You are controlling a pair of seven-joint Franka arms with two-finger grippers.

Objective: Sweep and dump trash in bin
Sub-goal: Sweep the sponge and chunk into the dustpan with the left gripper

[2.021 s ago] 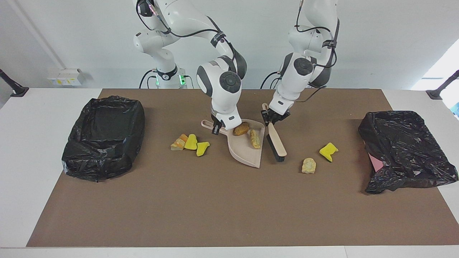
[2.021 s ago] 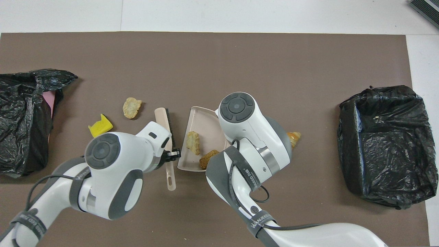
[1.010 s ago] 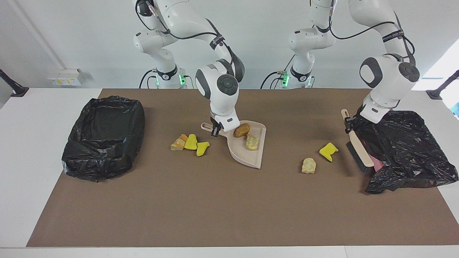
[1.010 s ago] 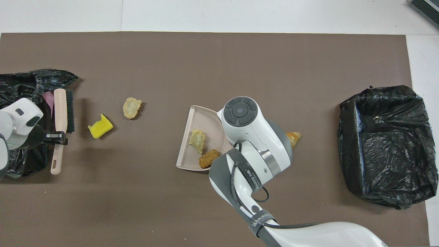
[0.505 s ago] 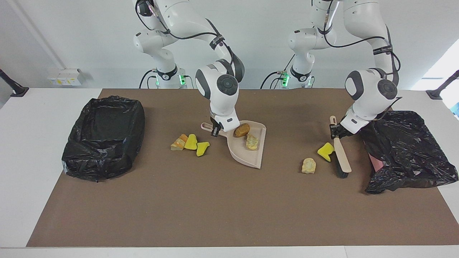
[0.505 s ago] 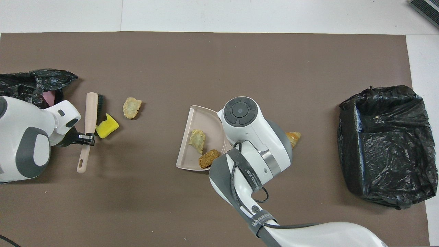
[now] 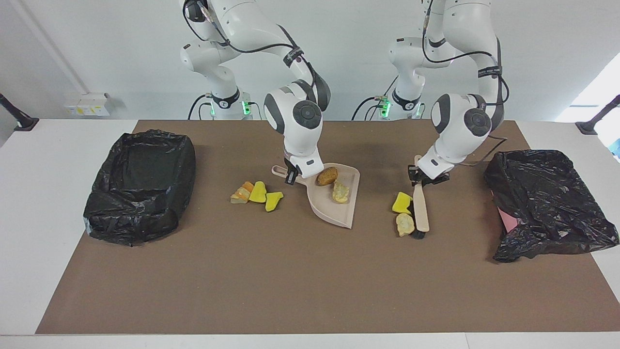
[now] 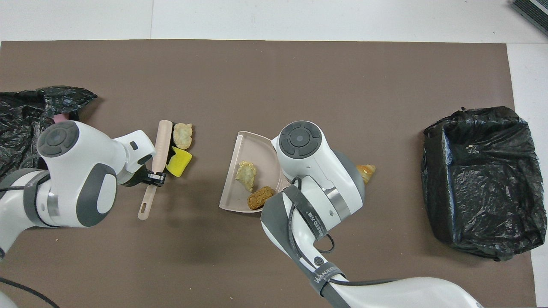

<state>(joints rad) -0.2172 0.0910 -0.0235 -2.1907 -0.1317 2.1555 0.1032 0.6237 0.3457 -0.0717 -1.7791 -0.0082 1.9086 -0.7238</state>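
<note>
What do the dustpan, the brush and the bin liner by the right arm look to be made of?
Dustpan: probably moulded plastic, matte beige, with thin smooth walls in one piece.
Brush: handle in the same beige, likely plastic; dark bristles along one edge, fibre type unclear.
Bin liner: thin black plastic film, glossy and crinkled, draped over a box-shaped bin.

White arms [image 7: 298, 116], grey joint caps, black cables, green base lights.

High facing view – steep overhead
</note>
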